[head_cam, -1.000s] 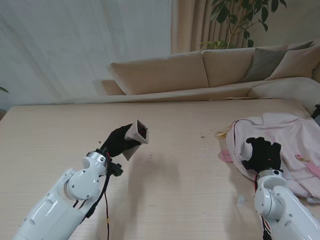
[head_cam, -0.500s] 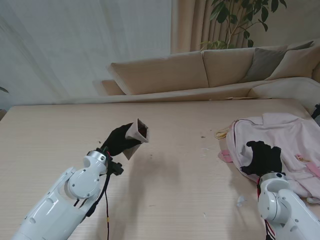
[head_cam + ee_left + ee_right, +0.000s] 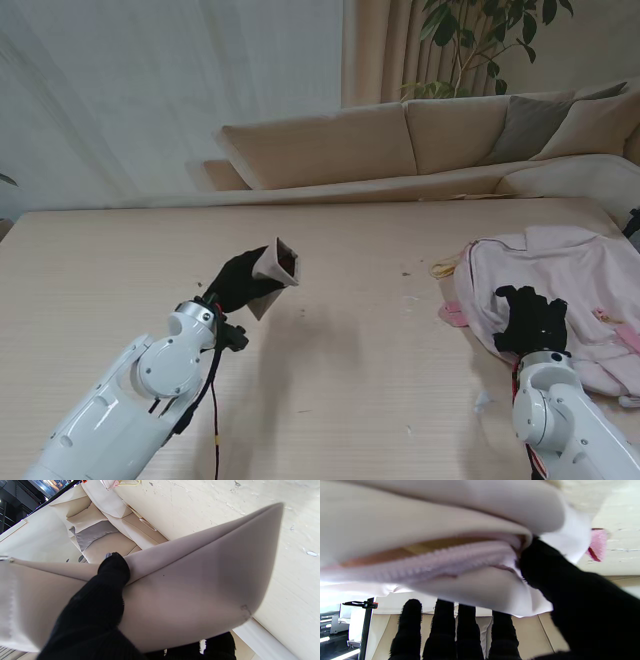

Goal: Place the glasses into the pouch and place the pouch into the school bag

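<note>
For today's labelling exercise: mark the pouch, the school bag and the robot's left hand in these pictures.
pouch (image 3: 276,263): stand view, on its beige side below the open mouth.
school bag (image 3: 560,262): stand view, on its pink top panel.
left hand (image 3: 236,282): stand view, on the black glove's back.

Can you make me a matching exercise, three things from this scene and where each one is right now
Things:
1. pouch
2. school bag
3. sofa

Places:
A. behind the table's far edge
B. lying on the table on the right, under the right robot hand
C. held up off the table in the left robot hand

Pairs: 1-C, 2-B, 3-A
</note>
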Tool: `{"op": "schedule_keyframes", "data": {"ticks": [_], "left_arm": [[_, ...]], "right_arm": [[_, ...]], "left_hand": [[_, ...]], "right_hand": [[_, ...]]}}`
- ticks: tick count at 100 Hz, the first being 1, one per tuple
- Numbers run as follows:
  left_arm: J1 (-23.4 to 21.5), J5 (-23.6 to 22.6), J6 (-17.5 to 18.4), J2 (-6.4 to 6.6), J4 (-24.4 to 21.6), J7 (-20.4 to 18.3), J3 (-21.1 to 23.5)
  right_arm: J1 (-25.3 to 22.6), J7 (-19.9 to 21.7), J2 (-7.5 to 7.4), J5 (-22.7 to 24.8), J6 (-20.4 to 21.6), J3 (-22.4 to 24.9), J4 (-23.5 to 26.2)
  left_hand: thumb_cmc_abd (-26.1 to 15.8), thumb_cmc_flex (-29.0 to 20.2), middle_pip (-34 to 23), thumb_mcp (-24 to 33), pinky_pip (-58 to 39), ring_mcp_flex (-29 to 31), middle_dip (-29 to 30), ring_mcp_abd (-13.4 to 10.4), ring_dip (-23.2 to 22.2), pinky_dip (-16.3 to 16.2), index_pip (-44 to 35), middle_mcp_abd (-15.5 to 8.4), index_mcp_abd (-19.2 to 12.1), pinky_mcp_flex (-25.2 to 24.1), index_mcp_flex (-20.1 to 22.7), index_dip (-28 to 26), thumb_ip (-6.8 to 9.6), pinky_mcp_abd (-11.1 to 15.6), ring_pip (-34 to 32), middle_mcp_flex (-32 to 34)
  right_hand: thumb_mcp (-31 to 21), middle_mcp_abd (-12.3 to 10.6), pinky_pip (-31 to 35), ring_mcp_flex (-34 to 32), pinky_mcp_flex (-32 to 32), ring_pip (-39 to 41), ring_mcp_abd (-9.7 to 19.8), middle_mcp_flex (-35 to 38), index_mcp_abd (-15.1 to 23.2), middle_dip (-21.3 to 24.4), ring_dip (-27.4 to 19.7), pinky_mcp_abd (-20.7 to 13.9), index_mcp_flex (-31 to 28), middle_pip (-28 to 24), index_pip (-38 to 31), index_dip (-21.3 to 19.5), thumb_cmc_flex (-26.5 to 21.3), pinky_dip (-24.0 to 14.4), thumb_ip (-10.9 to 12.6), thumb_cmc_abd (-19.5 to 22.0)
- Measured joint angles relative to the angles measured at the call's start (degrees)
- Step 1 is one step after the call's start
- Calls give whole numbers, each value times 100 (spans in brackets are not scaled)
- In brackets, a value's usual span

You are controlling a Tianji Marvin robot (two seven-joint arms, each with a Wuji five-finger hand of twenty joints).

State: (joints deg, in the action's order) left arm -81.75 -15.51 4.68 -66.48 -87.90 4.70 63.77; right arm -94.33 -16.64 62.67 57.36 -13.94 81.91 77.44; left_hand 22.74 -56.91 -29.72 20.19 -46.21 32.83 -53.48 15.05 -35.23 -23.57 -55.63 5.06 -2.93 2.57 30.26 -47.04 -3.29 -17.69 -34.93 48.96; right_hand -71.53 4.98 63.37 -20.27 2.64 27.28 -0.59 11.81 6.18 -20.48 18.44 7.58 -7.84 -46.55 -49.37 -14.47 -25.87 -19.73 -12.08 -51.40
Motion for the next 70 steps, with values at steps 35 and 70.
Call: {"op": "schedule_keyframes", "data": {"ticks": [35, 70], "left_arm": [[24, 8, -3, -7, 17, -7, -17], [3, 12, -13, -7, -6, -32, 4]], "right_arm": [[160, -930, 135, -714, 569, 50, -428], [115, -975, 250, -1115, 978, 252, -295]], "left_hand": [[0, 0, 0, 0, 0, 0, 0, 0, 0, 0, -1, 0, 0, 0, 0, 0, 0, 0, 0, 0], [0, 0, 0, 0, 0, 0, 0, 0, 0, 0, -1, 0, 0, 0, 0, 0, 0, 0, 0, 0]], "right_hand": [[-505, 57, 671, -2618, -1684, 141, -385, 2884, 535, -57, 7, 458, -1985, 366, -20, -308, -580, -359, 246, 502], [-325, 512, 588, -3619, -1547, 256, -922, 4561, -630, 231, -207, 1170, -3517, 1223, -10, 970, -710, -363, -252, 1148]]}}
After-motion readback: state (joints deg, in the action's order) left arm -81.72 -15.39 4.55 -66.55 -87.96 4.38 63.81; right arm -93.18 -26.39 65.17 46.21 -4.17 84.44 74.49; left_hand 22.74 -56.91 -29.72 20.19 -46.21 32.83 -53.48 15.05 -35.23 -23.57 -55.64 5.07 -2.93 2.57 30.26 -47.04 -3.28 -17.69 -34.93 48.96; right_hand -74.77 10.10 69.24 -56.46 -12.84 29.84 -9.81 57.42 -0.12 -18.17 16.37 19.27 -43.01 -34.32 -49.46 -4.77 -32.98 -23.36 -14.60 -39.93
